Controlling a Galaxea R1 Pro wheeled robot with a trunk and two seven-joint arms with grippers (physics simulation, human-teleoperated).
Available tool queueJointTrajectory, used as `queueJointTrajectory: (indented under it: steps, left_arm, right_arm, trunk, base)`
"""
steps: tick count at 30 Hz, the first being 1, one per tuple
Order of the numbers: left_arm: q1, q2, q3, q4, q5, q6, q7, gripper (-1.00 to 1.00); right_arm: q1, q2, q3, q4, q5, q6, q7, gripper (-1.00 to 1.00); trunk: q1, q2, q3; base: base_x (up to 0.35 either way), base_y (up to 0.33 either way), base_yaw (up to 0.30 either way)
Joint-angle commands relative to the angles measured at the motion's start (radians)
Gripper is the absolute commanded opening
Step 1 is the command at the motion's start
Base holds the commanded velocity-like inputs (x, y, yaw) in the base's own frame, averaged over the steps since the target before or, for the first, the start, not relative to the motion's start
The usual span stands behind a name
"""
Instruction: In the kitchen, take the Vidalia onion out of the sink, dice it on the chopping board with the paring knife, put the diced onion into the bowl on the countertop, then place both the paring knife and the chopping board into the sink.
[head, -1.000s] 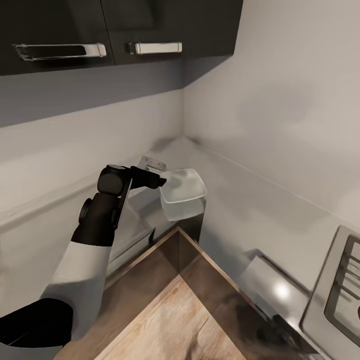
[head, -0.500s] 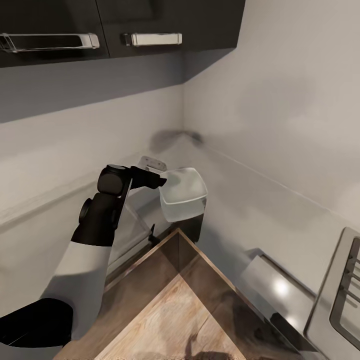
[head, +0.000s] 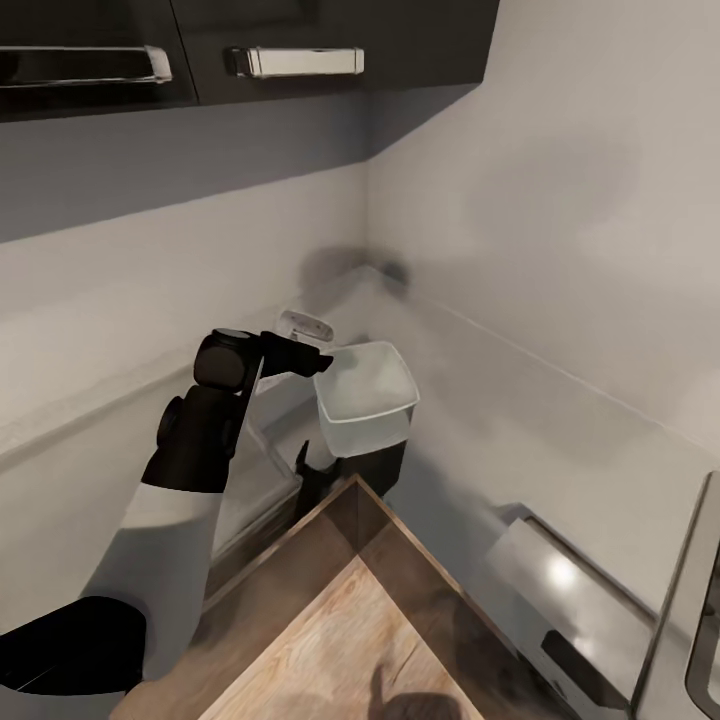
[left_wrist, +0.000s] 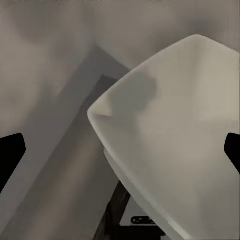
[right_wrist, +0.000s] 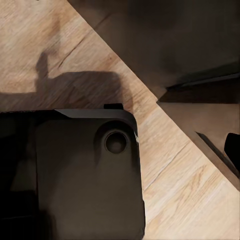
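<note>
Wide open and empty, my left fingers (head: 318, 364) are above the glossy white square-ish bowl (head: 365, 395): rigid, light, slippery.

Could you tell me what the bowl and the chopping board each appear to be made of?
The bowl, near the left gripper, looks like glossy white ceramic or plastic, going by its smooth, faintly translucent walls; which one is unclear. The chopping board looks like matte brown wood, with visible grain lines.

My head camera looks down at the corner; my left wrist camera shares the bowl (head: 365, 398) (left_wrist: 170, 150), close.
</note>
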Motion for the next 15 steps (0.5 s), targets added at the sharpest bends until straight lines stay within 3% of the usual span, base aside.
queueJointTrajectory:
  steps: [1,15]
  left_arm:
    - [-0.001,0.000,0.000,-0.001,-0.010,0.003,-0.009,1.00]
    - [-0.001,0.001,0.004,0.004,-0.010,0.003,-0.009,1.00]
  right_arm:
    - [-0.001,0.000,0.005,0.000,0.002,-0.001,-0.008,1.00]
    - [-0.001,0.000,0.005,0.001,0.002,0.000,-0.008,1.00]
  trunk:
    - [0.001,-0.002,-0.002]
    - [0.001,-0.002,-0.013]
  base:
    - [0.063,0.000,0.000]
    - [0.007,0.000,0.000]
